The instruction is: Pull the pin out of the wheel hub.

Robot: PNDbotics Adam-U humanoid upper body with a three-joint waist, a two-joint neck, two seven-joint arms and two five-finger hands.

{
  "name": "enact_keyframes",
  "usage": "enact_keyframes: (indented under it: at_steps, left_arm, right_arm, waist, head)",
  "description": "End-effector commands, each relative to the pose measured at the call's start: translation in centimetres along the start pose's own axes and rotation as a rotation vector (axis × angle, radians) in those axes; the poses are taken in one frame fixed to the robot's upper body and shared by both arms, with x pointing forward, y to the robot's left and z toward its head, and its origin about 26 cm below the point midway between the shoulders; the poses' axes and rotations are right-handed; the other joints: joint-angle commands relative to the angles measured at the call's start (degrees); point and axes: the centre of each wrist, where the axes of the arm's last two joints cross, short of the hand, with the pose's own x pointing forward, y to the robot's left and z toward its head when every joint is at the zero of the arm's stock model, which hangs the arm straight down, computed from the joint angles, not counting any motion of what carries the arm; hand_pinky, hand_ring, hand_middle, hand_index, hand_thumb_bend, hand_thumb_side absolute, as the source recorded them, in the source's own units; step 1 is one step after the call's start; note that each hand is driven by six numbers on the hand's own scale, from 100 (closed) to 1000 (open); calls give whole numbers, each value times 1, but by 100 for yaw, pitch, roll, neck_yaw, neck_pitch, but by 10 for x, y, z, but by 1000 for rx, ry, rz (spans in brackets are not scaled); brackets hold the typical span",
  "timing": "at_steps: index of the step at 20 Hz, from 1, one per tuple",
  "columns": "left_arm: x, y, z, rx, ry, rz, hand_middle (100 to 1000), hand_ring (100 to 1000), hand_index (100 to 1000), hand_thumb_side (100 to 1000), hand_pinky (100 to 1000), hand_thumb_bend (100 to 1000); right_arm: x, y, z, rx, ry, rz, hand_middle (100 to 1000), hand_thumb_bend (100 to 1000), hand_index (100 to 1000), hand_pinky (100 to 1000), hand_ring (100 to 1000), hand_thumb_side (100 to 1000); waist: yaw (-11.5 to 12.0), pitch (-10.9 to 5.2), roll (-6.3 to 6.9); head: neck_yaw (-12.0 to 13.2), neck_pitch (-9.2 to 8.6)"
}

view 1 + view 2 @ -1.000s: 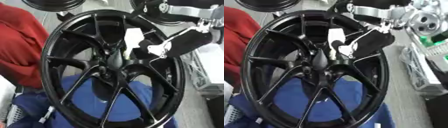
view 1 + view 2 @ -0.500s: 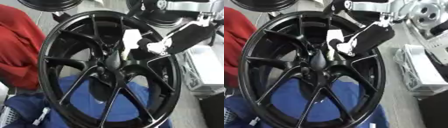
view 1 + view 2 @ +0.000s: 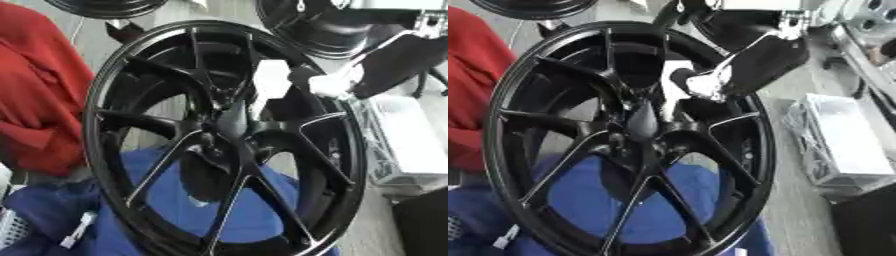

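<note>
A large black wheel hub (image 3: 636, 145) stands tilted on edge and fills most of both views, its rim running from near the top edge down past the bottom edge. Its lower part rests against blue cloth (image 3: 623, 200), visible through the gaps between the spokes. To the left, a red garment (image 3: 35, 100) lies just beside the rim, leaving little room on that side. To the right, a pale grey tray (image 3: 850, 140) sits near the rim on a light floor (image 3: 794, 200); a strip of open floor separates them. Beyond the top edge, further dark wheels (image 3: 324, 25) stand close behind, crowding the upper right. The right robot hand (image 3: 754, 65), black with pale parts, comes in from the upper right and reaches across the rim into the upper right spoke opening, its fingertips close to the centre. Its fingers are apart, not clamped on anything; the area is blurred. A white patch (image 3: 269, 85) shows in the spoke gap just beside the hand. The pin cannot be made out; at the hub centre only a dark tapered boss (image 3: 642, 122) is seen. A small white object (image 3: 79, 230) lies on the cloth at lower left.
</note>
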Motion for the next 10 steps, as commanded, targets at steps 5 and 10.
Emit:
enact_keyframes:
  at_steps: [5, 10]
  left_arm:
    - [11, 2, -5, -12, -51, -9, 588, 645, 661, 579, 706, 395]
    - [11, 1, -6, -15, -56, -9, 583, 645, 661, 579, 706, 397]
  right_arm:
    - [-1, -7, 9, -14, 33, 15, 891, 188, 933, 917, 932, 477]
    - [1, -6, 7, -10, 32, 12, 891, 199, 934, 918, 933, 482]
  waist:
    - [69, -53, 44]
    - [115, -7, 34]
  head:
    - [-186, -89]
    - [-419, -75]
